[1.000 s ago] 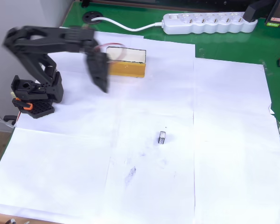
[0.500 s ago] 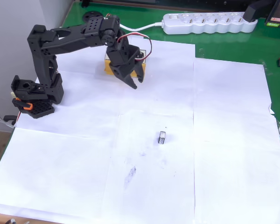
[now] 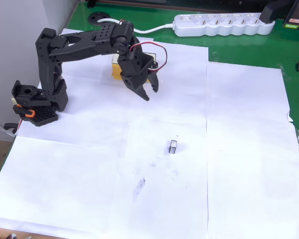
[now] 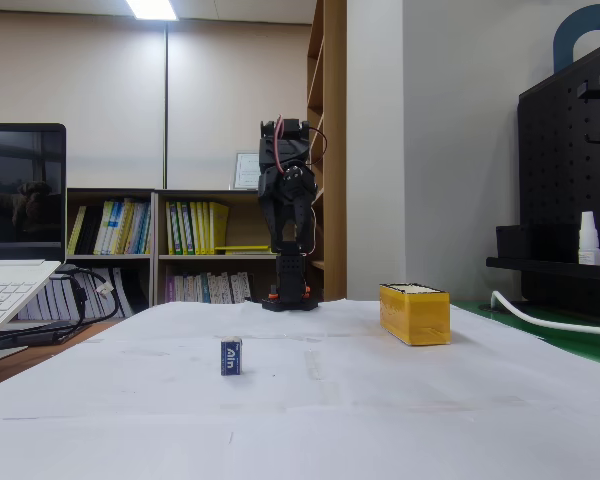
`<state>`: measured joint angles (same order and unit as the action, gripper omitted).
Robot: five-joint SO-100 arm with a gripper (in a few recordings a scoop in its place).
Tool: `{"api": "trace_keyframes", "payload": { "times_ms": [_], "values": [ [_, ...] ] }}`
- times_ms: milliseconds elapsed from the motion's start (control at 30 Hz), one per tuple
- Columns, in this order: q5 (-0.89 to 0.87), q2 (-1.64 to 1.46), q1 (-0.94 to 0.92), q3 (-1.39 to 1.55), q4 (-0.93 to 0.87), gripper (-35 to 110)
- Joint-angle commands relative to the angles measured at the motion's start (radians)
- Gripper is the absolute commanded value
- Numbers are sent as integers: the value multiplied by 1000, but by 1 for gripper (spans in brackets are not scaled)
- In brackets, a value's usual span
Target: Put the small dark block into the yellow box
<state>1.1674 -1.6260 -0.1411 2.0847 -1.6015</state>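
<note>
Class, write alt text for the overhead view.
A black robot arm's open pincer hangs empty over white paper, partly hiding the yellow box. The small dark block lies apart, nearer the picture's middle.

This is an office. In the fixed view, bookshelves [image 4: 190, 245] full of binders and books line the far wall under a ceiling light [image 4: 152, 9], a laptop [image 4: 15, 240] sits at the left, and a black pegboard [image 4: 570, 180] stands at the right.
</note>
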Motion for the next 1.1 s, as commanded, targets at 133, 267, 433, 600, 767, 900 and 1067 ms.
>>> {"api": "trace_keyframes", "payload": {
  "times_ms": [133, 267, 433, 600, 767, 900, 1067],
  "values": [
    [322, -43, -52, 81, 114, 10],
    [506, -92, -92, 81, 143, 10],
    [670, -147, -133, 80, 184, 10],
    [781, -210, -166, 80, 287, 10],
    [822, -244, -187, 80, 307, 10],
    [830, -255, -198, 81, 319, 12],
    [856, -285, -218, 81, 371, 18]
  ]
}}
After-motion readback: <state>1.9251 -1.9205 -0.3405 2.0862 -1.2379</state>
